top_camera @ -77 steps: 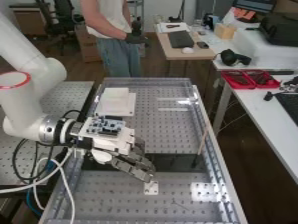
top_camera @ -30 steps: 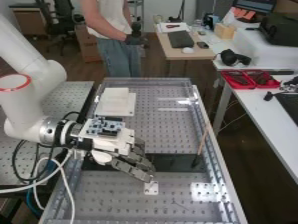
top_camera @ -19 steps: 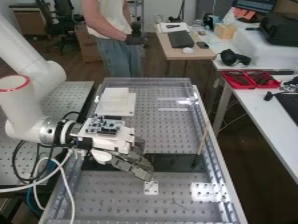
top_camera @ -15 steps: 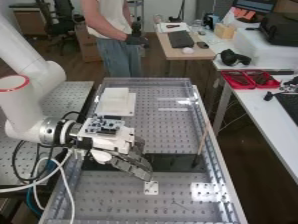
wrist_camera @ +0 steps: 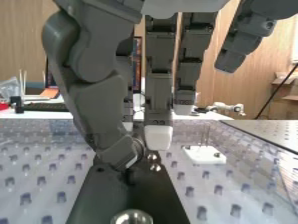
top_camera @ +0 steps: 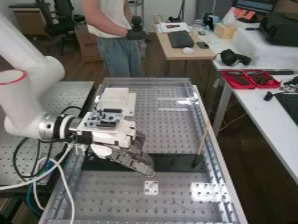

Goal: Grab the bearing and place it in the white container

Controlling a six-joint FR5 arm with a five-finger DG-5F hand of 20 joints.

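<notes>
The hand (top_camera: 132, 159) is over the dark strip across the bench, its fingertips just above and beyond a small white plate (top_camera: 151, 188) in the high view. In the wrist view, the hand (wrist_camera: 100, 107) has its thumb curled against a light-tipped finger. A dark round edge between them looks like the bearing (wrist_camera: 138, 148), pinched and mostly hidden by the thumb tip. Thin upright pins stand on the white plate (wrist_camera: 205, 154), apart from the fingers. The white container (top_camera: 114, 98) sits at the bench's far left part, on a flat white base.
A perforated bench (top_camera: 110, 197) with raised clear side rails surrounds the work. A thin brown stick (top_camera: 203, 142) leans near the right rail. Cables (top_camera: 63, 175) hang beside the arm at left. Red trays (top_camera: 249, 80) stand on the side table.
The fingers drew closer together near the white plate. Since then the hand has hardly moved. The plate has stayed put.
</notes>
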